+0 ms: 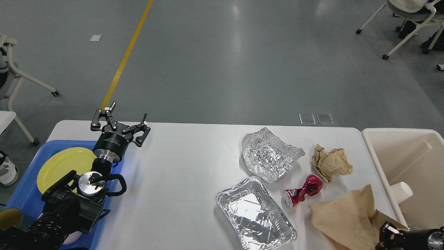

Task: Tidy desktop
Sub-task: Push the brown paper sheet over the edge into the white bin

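The white desktop (180,166) fills the lower part of the head view. On its right half lie a crumpled foil sheet (269,154), a foil tray (255,211), a crushed red can (303,194), a crumpled brown paper ball (329,161) and a flat brown paper bag (347,215). My left gripper (128,113) is open and empty, raised over the desktop's far left edge beside the blue tray. My right gripper (386,236) shows only as a dark end at the bottom right, against the paper bag's near edge. Its fingers cannot be told apart.
A blue tray (24,194) at the left holds a yellow plate (62,166). A cream bin (406,156) stands off the right edge with a white cup (402,192) inside. Chairs stand on the grey floor at far left and top right.
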